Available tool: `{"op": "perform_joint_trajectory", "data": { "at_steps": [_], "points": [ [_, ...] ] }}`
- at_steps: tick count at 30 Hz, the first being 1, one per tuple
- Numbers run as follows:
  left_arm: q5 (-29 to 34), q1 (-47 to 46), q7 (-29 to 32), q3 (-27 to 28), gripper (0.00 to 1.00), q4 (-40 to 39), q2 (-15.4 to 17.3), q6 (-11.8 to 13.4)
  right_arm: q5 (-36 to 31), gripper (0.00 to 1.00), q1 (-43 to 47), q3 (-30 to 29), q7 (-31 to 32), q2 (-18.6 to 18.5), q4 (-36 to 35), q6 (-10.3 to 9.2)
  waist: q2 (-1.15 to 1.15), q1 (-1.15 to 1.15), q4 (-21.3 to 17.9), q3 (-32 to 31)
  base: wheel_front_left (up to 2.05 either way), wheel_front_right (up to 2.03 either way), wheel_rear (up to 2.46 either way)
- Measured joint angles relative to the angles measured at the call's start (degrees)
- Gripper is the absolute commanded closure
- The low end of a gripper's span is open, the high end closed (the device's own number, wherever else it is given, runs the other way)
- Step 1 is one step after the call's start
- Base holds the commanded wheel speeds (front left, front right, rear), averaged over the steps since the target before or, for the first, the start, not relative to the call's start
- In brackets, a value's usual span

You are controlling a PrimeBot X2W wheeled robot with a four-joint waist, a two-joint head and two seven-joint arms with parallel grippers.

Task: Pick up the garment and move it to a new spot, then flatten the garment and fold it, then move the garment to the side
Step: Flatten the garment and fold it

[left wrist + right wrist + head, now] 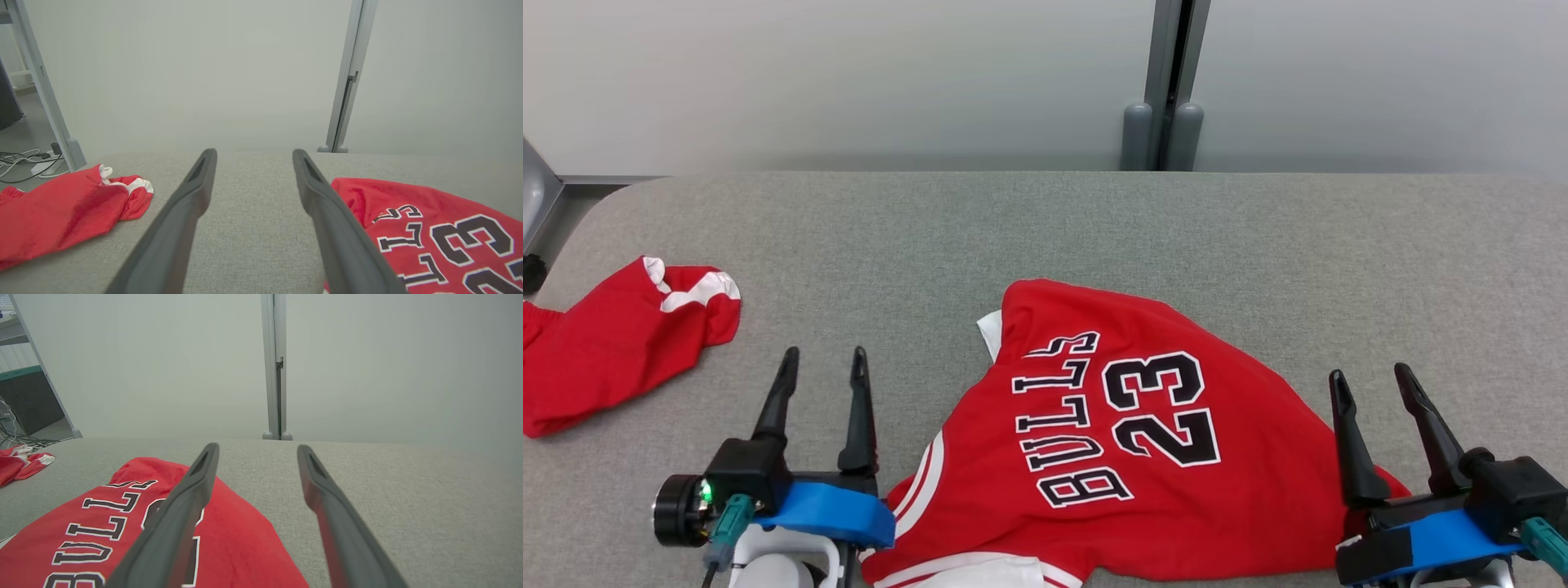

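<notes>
Flat, diffuse light brightens all three views evenly. The red jersey (pixel 1127 425) throws only soft, thin shadows on the grey surface (pixel 1094 229). The head view is sharp. In the wrist views the fingers (pixel 171 237) of the left end effector (pixel 253 154) and right end effector (pixel 256 447) blur toward the bottom edge, and a side post (pixel 41 90) leans from wide-angle distortion.

Rumpled red jersey (pixel 1127 433) with "BULLS 23" lettering, lying loosely on the grey surface's near edge.
</notes>
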Motion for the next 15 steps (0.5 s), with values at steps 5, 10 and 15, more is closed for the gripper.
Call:
{"op": "perform_joint_trajectory", "data": {
  "at_steps": [5, 10, 15],
  "points": [
    [0.55, -1.85, 3.74, -2.88, 0.00, 1.48, 0.46, -1.38, 0.00, 0.00, -0.03, 0.34, 0.15, 0.00, 0.43, -0.01, 0.00, 0.00, -0.21, 0.16, 0.00, 0.00, 0.00],
    [0.69, -1.67, 8.27, -5.79, 0.00, 3.82, 0.84, -2.67, 0.00, 0.00, -0.02, 0.31, 0.51, 0.01, 0.70, 0.00, 0.00, 0.00, -0.36, 0.48, 0.00, 0.00, 0.00],
    [0.30, 1.26, 11.51, -8.55, 0.00, 5.44, 1.26, -3.38, -0.04, 0.00, 0.08, -0.20, 0.54, 0.01, 0.97, -0.01, 0.00, 0.00, -0.26, 0.70, 0.00, 0.00, 0.00]
  ]
}}
